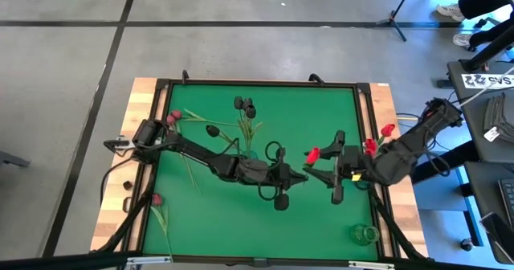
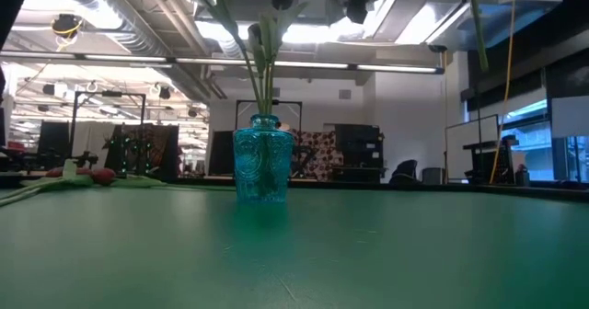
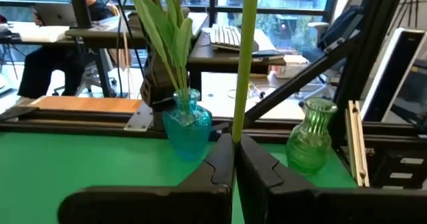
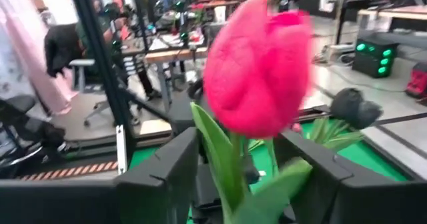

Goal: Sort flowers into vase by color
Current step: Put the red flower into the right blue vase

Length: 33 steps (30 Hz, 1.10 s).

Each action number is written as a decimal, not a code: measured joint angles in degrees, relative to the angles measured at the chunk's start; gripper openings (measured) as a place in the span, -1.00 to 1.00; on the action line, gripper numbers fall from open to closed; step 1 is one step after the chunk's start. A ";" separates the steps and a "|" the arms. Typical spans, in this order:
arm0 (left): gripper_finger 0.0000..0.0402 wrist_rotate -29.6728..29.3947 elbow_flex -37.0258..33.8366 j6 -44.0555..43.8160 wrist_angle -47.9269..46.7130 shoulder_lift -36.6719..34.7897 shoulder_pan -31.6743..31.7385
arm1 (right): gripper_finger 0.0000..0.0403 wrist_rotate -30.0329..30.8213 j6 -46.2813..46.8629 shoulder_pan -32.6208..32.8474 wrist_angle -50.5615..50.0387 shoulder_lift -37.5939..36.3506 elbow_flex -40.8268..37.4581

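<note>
My left gripper (image 1: 302, 176) (image 3: 235, 139) at mid-table is shut on the green stem of a red tulip (image 1: 312, 153) (image 4: 257, 64). My right gripper (image 1: 319, 168) (image 4: 240, 154) faces it, open, with a finger on either side of the tulip's leaf and stem just under the head; I see no touch. A blue vase (image 2: 264, 166) (image 1: 250, 151) stands on the table and holds black tulips (image 1: 245, 105). A second blue vase (image 3: 187, 124) near the right edge holds red tulips (image 1: 369, 145). Maroon-pink flowers (image 1: 174, 117) (image 1: 157, 199) lie flat at the left. My left gripper pinches the tulip's thin green stem (image 3: 239, 121) between its two fingers. The fingers come in about level from the table's left and lie across the stem. The stem stands upright above them, head on top; the part below is hidden by the fingers.
An empty green glass vase (image 1: 365, 234) (image 3: 312, 141) stands near the table's near right corner. The green mat is framed by a black rail (image 1: 257, 83) and wooden borders. Desks, monitors and a seated person show in the room beyond.
</note>
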 joint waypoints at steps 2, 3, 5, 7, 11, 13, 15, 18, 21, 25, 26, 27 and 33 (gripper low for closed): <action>-1.00 -0.02 0.00 -0.03 -0.63 0.00 0.02 | -0.13 -2.24 0.01 -0.92 0.22 0.36 -0.02; -1.00 -0.05 0.00 -0.05 -1.09 0.00 0.02 | -0.18 -2.98 0.03 -1.19 0.32 0.36 -0.02; -1.00 -0.21 0.00 -0.09 -1.94 0.00 0.02 | -0.29 -3.67 0.14 -1.19 0.33 0.29 -0.02; -1.00 -0.36 -0.02 -0.52 -2.22 0.00 0.02 | -0.42 -3.73 0.16 -1.09 0.36 0.29 -0.02; -0.97 -0.44 -0.02 -1.40 -1.95 0.00 0.02 | -0.72 -3.79 0.50 -1.02 0.01 0.07 -0.02; -0.93 -0.50 -0.02 -1.49 -1.99 0.00 -0.13 | -0.86 -4.92 1.38 -1.02 -1.06 -0.18 -0.02; -0.91 -0.50 -0.07 -1.49 -2.03 0.01 -0.41 | -0.95 -6.45 2.78 -1.02 -3.51 -0.95 -0.02; -0.90 -0.97 -0.07 -1.50 -1.78 -0.07 -1.01 | -0.94 -6.86 4.79 -1.04 -6.11 -1.90 0.00; -0.87 -1.43 -0.09 -0.17 -3.00 -0.61 -1.48 | -0.94 -7.27 6.08 -1.04 -9.38 -3.17 0.02; -0.77 -1.70 -0.04 0.15 -8.57 -3.39 -1.53 | -0.97 -7.76 8.01 -0.08 -18.92 -6.26 2.93; -0.73 -1.67 -0.04 0.17 -10.32 -3.94 -1.38 | -0.97 -7.74 8.72 0.52 -22.23 -7.07 4.08; -0.69 -1.63 -0.04 0.19 -12.47 -4.71 -1.19 | -0.97 -7.76 9.01 1.16 -24.90 -7.83 5.69; -0.54 -0.89 -0.03 -0.06 -19.25 -8.04 1.62 | -0.98 -10.18 8.44 6.41 -43.53 -10.74 16.88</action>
